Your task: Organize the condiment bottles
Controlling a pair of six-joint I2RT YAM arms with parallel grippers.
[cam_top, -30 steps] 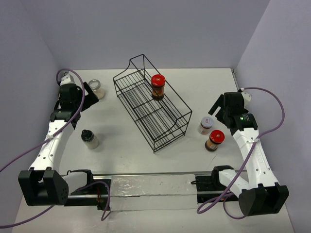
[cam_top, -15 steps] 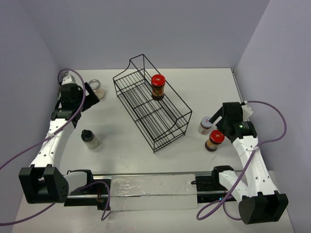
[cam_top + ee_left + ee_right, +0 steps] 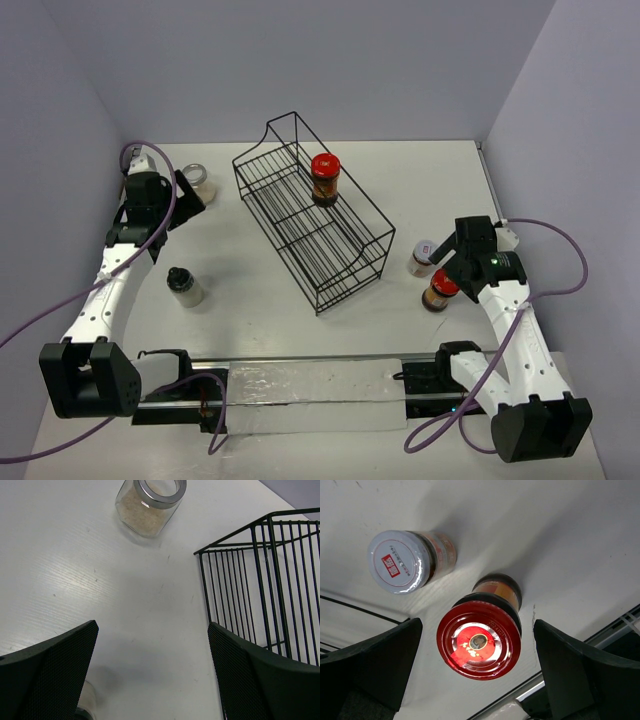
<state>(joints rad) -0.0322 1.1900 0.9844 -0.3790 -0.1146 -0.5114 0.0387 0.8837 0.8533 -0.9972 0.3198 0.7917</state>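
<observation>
I see a white surface (image 3: pixel 260 320) with a black wire rack (image 3: pixel 310 225) set slantwise at its middle. Since a second ago my right arm has come down and toward the front. Its right tool (image 3: pixel 477 672) now hangs over the loose red-lidded jar (image 3: pixel 479 641), fingers spread wide on either side of the lid and clear of it. My left arm has not moved; the left tool (image 3: pixel 152 675) stands open above bare surface at far left, beside the rack's corner.

No jar has shifted. The racked red-lidded jar (image 3: pixel 325 178) stands upright inside the rack, toward its far end. The white-lidded jar (image 3: pixel 399 560) stands just beside the loose red one, right of the rack. The black-capped jar (image 3: pixel 183 286) stands alone at near left. The pale-filled jar (image 3: pixel 150 505) sits at far left, ahead of the left tool.
</observation>
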